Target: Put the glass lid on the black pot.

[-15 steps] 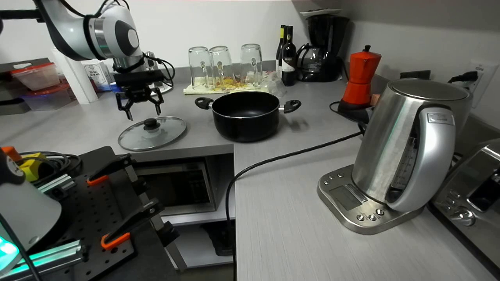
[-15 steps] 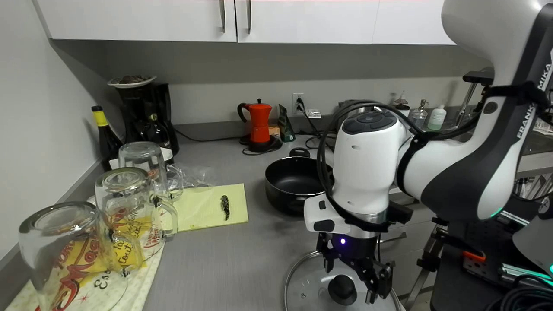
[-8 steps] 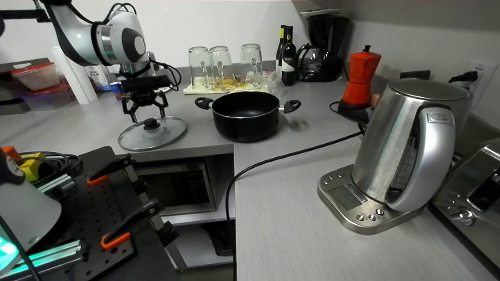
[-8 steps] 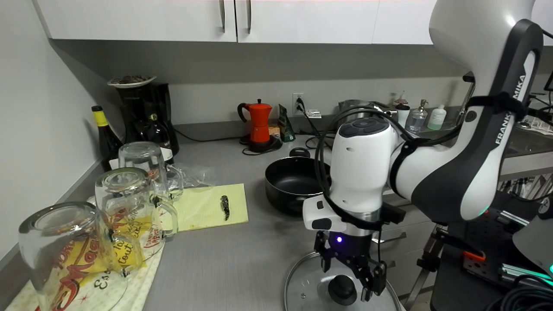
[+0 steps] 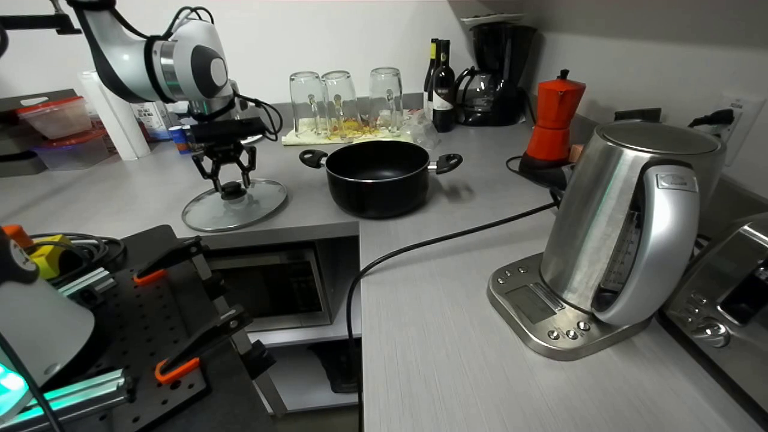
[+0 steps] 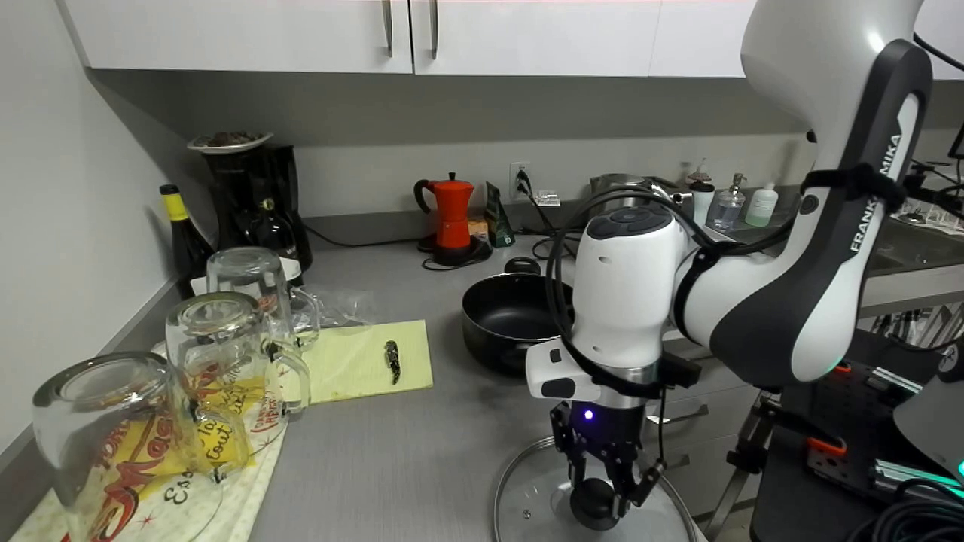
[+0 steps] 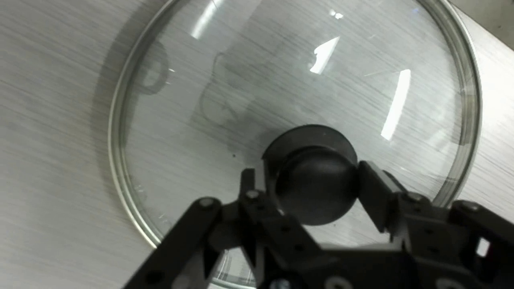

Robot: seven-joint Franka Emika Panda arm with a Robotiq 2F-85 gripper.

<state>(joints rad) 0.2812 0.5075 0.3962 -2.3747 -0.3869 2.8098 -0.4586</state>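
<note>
Lid (image 5: 234,211) flat on the counter (image 5: 144,186), near the pot (image 5: 378,186) but apart from it. Its knob (image 7: 317,188) sits between the fingers (image 7: 373,196) of the gripper (image 5: 231,185). Jaws stand narrow: in the wrist view one finger appears to touch the knob; whether the other does, cannot tell, so hold unconfirmed. Pot upright, interior visible. Farther out: mugs (image 5: 341,108), moka pot (image 5: 555,111), kettle (image 5: 591,210).

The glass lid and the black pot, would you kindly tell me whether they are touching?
Apart: in an exterior view, countertop shows between the glass lid and the black pot.
</note>
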